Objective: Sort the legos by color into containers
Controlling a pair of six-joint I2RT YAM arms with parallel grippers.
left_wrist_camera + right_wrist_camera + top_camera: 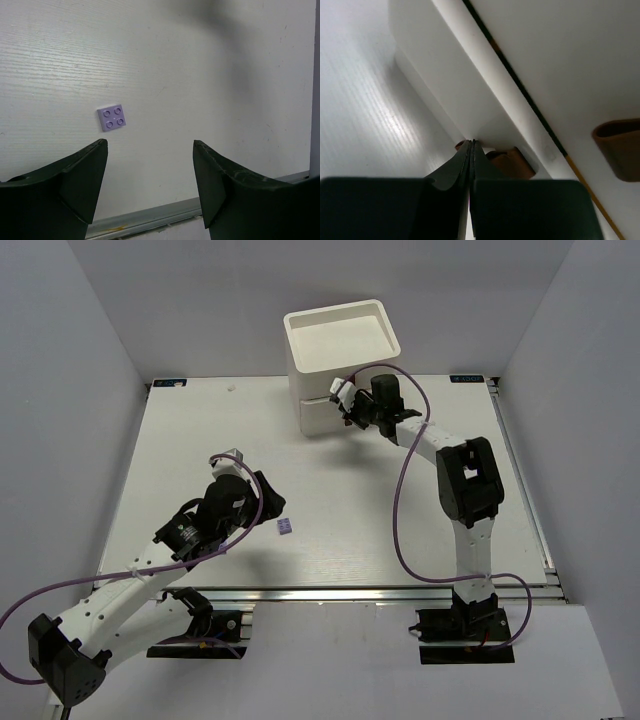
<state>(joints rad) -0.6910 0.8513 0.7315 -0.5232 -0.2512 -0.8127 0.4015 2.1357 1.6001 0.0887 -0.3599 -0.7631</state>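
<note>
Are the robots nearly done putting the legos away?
Probably close: only two purple legos show on the table. The left end effector hangs open near them, holding nothing. The right end effector sits shut at a drawer pull. Those legos are not yet put away; what's already sorted is hidden.

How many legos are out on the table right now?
2. One light purple lego lies on the table, apart from and just ahead of the open left fingers, and another lies partly under the left arm. More may be hidden in the chest or under the arms.
</note>
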